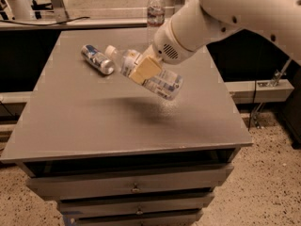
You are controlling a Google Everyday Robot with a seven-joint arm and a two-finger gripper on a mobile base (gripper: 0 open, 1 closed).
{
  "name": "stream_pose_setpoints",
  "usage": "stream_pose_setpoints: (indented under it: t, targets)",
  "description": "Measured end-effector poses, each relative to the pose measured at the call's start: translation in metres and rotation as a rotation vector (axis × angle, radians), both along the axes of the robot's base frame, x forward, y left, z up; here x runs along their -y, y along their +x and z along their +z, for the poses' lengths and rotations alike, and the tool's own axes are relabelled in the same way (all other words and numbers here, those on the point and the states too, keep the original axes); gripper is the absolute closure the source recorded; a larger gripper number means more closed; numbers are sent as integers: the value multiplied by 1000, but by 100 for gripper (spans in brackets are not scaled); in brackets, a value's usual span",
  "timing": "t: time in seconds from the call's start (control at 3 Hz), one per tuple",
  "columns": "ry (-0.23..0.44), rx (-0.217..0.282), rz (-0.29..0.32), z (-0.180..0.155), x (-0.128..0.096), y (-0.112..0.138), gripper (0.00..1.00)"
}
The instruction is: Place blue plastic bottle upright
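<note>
The blue plastic bottle (160, 81) is a wide clear bottle with a white cap at its upper left end and a white and blue label. My gripper (145, 69) is shut on its middle, with a tan finger pad (146, 68) across the body. The bottle hangs tilted in the air above the grey table (84, 121), cap end higher and to the left, base lower right. Its shadow lies on the tabletop below.
A small silver-and-blue can (97, 59) lies on its side at the table's back left. A slim clear ribbed bottle (155, 11) stands upright at the back edge. My white arm (225, 13) reaches in from the upper right. Drawers sit under the tabletop.
</note>
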State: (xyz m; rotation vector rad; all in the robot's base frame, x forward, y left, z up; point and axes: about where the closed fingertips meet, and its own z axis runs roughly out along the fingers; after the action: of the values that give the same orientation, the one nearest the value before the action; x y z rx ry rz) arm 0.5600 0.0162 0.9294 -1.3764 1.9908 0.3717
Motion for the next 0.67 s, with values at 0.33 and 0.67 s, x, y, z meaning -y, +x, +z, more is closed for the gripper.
stream_pose_setpoints:
  t: [0.33,0.67]
  targets:
    - [186,49,29,10,13,3,100]
    - [372,98,61,28,26,-3,100]
